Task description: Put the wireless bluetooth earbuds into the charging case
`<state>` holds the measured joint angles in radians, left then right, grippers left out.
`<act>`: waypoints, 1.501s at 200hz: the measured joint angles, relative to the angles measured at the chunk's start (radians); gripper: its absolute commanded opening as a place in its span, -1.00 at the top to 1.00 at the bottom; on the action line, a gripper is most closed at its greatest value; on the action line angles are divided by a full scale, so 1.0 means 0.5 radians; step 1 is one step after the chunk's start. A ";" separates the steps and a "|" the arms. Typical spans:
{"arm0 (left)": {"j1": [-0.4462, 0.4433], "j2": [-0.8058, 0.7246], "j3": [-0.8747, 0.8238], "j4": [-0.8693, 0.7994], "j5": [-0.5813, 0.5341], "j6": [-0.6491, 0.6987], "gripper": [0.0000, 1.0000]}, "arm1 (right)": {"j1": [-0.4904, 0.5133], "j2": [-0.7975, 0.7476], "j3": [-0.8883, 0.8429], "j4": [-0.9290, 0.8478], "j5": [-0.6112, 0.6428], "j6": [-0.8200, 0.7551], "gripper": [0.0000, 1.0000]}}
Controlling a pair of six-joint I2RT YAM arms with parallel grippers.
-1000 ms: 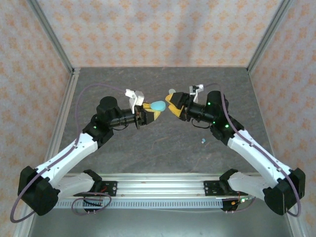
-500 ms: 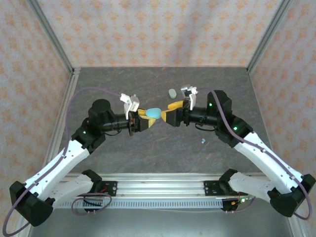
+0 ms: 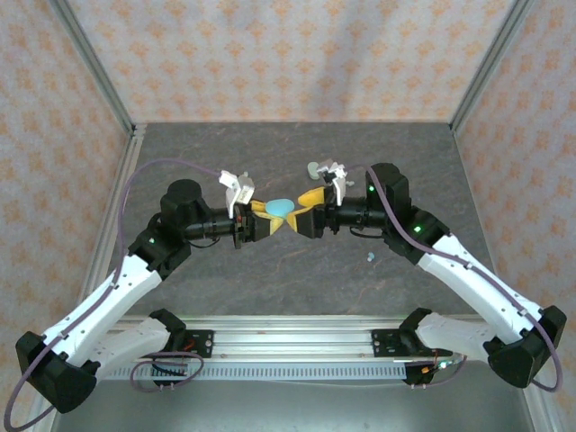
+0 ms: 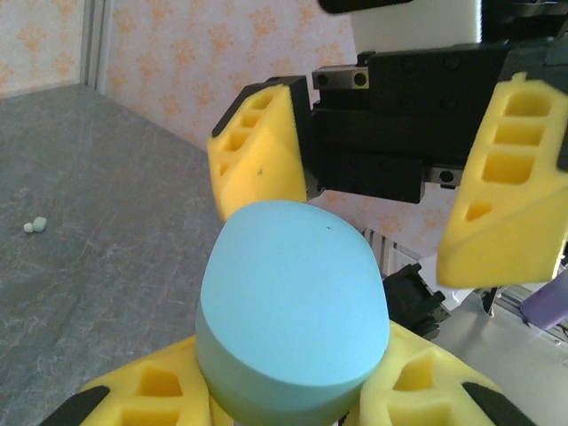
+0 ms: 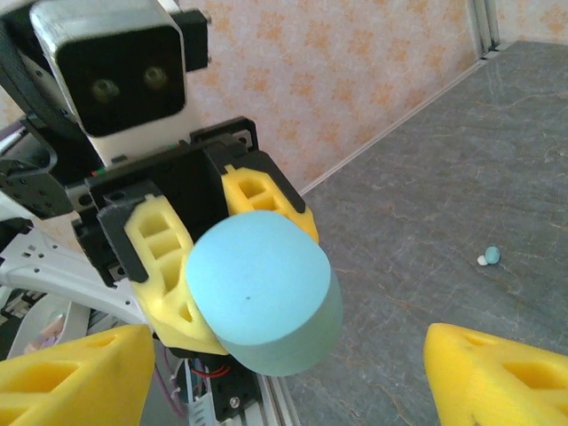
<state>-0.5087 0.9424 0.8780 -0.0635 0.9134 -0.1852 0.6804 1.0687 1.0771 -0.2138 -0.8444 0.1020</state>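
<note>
Left gripper [image 3: 273, 214] clamped tight on pale blue oval plastic charging case [image 3: 282, 207], its yellow jaws pinching the lower half so the rounded end sticks out toward the other arm, case lifted clear of the table mid-workspace. Right gripper [image 3: 304, 211] faces it nose to nose, jaws spread wide, nothing in them, one either side of the case's free end and apart from it per both wrist views. Likely reason for the pose: one arm steadies the case body in the air so the other can take the lid half and pry it open. No seam gap visible, lid reads as shut, so no bud can go in yet; task looks early. Wireless bluetooth earbuds [image 3: 370, 256] lie loose on the table, none in a case: a tiny pale blue one beside the right forearm in the top view, blue-and-white specks [image 5: 487, 256] in the right wrist view, whitish specks [image 4: 35, 225] in the left wrist view; can't tell whether these overlap. Whitish-green oval pebble case [image 3: 314, 168] sits on the table just behind the right wrist, too small to tell lid state. Surface: dark grey mottled stone-look tabletop [image 3: 270, 153], flat, matte. Room: peach floral-patterned wall panels [image 3: 288, 54] on three sides, aluminium corner posts [image 3: 94, 63], aluminium rail [image 3: 288, 337] at the near edge carrying both arm bases.
</note>
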 measured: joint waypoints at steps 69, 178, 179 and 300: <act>0.000 -0.003 0.014 -0.003 0.007 0.000 0.80 | 0.000 0.042 -0.005 0.021 0.035 -0.021 -0.42; -0.037 -0.010 0.049 -0.214 -0.082 0.066 0.78 | 0.021 0.051 0.019 -0.004 0.172 0.041 -0.29; -0.039 -0.010 0.049 -0.217 -0.082 0.067 0.78 | 0.021 0.050 0.020 -0.003 0.176 0.045 -0.29; -0.083 -0.100 0.020 -0.266 -0.132 0.114 0.81 | -0.020 0.031 0.018 0.031 0.388 0.237 -0.30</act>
<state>-0.5503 0.8925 0.8879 -0.1967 0.8474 -0.1280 0.6704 1.0843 1.0859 -0.1986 -0.6506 0.2203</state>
